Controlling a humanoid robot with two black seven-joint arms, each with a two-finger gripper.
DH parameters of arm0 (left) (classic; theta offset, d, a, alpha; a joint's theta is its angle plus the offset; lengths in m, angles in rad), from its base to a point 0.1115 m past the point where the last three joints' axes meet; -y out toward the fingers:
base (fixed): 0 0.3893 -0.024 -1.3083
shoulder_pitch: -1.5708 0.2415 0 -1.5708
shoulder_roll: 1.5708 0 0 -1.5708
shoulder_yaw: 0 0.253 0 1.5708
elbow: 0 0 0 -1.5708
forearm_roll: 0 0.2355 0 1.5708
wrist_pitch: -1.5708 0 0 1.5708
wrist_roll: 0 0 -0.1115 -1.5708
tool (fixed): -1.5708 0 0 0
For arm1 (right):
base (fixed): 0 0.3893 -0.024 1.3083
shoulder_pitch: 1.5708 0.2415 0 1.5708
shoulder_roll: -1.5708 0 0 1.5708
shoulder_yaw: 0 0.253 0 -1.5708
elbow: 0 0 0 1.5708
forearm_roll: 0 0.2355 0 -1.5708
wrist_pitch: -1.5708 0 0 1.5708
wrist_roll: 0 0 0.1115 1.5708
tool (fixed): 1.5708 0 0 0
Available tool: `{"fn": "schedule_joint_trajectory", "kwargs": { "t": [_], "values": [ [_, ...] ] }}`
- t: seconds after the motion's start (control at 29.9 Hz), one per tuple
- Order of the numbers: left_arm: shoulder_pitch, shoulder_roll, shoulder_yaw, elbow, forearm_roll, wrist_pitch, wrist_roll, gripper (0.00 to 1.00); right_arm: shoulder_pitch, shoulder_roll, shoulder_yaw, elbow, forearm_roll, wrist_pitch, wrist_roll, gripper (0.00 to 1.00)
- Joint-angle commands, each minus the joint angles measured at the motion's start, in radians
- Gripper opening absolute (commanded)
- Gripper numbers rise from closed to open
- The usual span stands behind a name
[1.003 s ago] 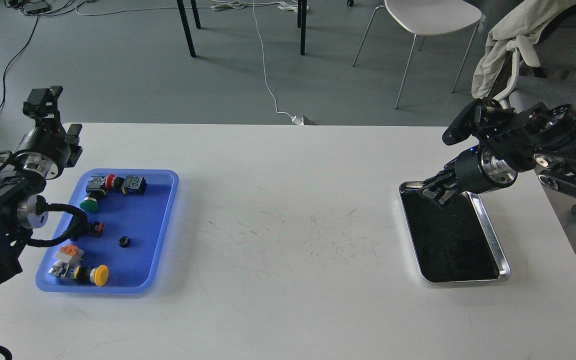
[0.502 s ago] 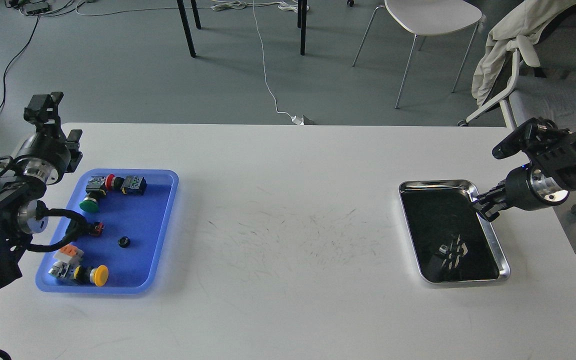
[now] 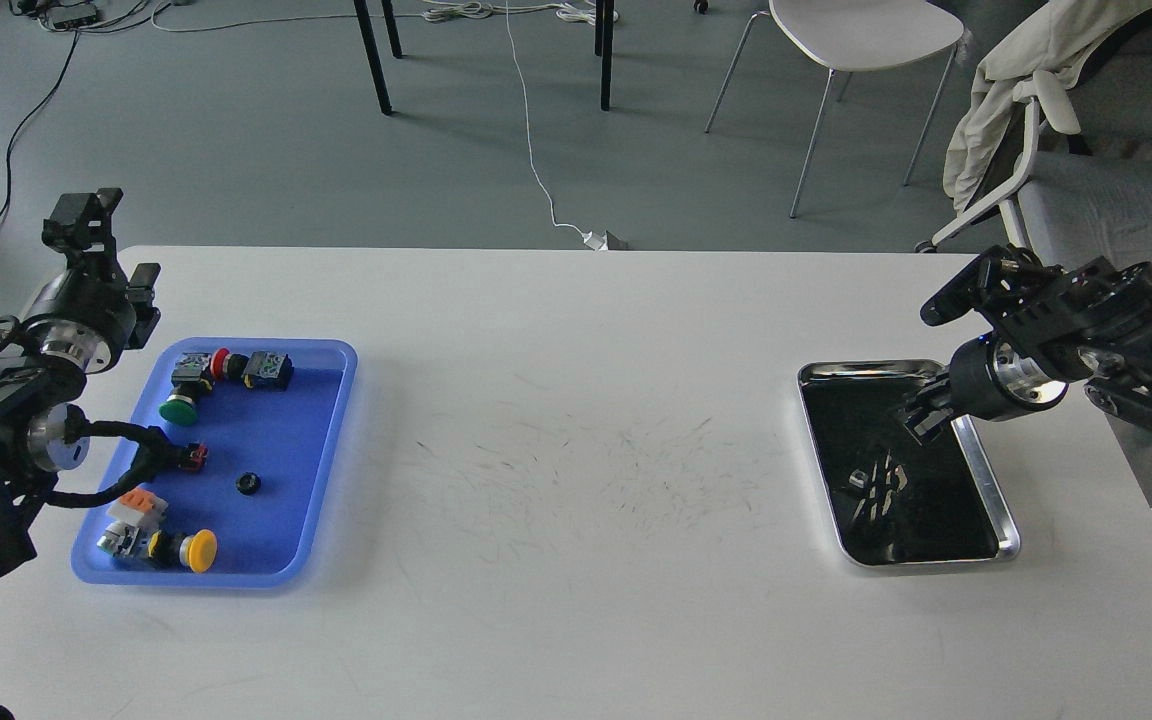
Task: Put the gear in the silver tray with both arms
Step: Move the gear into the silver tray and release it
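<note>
White table (image 3: 576, 600) seen from above, silver tray (image 3: 1007, 523) at the right, blue tray (image 3: 326, 470) at the left. The silver tray is a shiny rectangular metal pan with rounded corners, a raised bright rim and a dark bottom that mirrors the arm above it. The right gripper (image 3: 921, 420) hangs over the far right part of this tray, just inside its right rim; its dark fingers are seen small and cannot be told apart, so its opening cannot be judged, nor whether it touches the tray. In the blue tray, from near to far: a yellow push button (image 3: 199, 551), an orange-and-white part (image 3: 135, 507), a small black gear (image 3: 249, 484), a green push button (image 3: 178, 409) and a red button (image 3: 221, 362). The gear lies loose near the tray's middle, well apart from both grippers. The left gripper (image 3: 86, 215) stands past the blue tray's far left corner, pointing away; whether it is released or clenched cannot be told, and nothing shows in it.
</note>
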Motion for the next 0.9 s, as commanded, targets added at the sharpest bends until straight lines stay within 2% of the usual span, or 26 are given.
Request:
{"fn": "schedule_joint_trajectory", "kwargs": {
  "t": [0.0,0.27,0.43,0.5,0.6,0.67,0.77,0.8,0.87],
  "values": [
    [0.000,0.002,0.000,0.000,0.000,0.000,0.000,0.98,-0.001,0.030,-0.001,-0.032,0.000,0.000,0.002,0.04],
    [0.000,0.005,-0.002,0.002,0.000,0.000,0.000,0.98,-0.015,0.069,-0.001,-0.078,0.003,0.000,0.002,0.06],
    [0.000,0.005,-0.002,0.002,0.000,0.000,0.000,0.98,-0.023,0.079,-0.001,-0.096,0.006,0.000,-0.001,0.16],
    [0.000,0.005,-0.002,0.002,0.000,0.000,0.000,0.98,-0.023,0.079,-0.001,-0.096,0.008,0.000,-0.001,0.23],
    [0.000,0.005,-0.002,0.003,0.000,0.000,0.000,0.98,-0.024,0.079,-0.001,-0.096,0.008,0.000,-0.003,0.27],
    [0.000,0.005,-0.002,0.002,0.000,0.001,0.000,0.98,-0.024,0.079,0.002,-0.096,0.009,0.000,-0.003,0.35],
    [0.000,0.005,0.000,0.003,0.000,0.003,0.000,0.98,-0.023,0.079,0.004,-0.096,0.011,0.000,-0.003,0.38],
    [0.000,0.005,0.000,0.003,0.000,0.003,0.000,0.98,-0.023,0.079,0.005,-0.096,0.011,0.000,-0.003,0.41],
    [0.002,0.005,0.000,0.003,0.000,0.003,0.000,0.98,-0.021,0.079,0.016,-0.099,0.011,0.000,-0.003,0.53]
  ]
}}
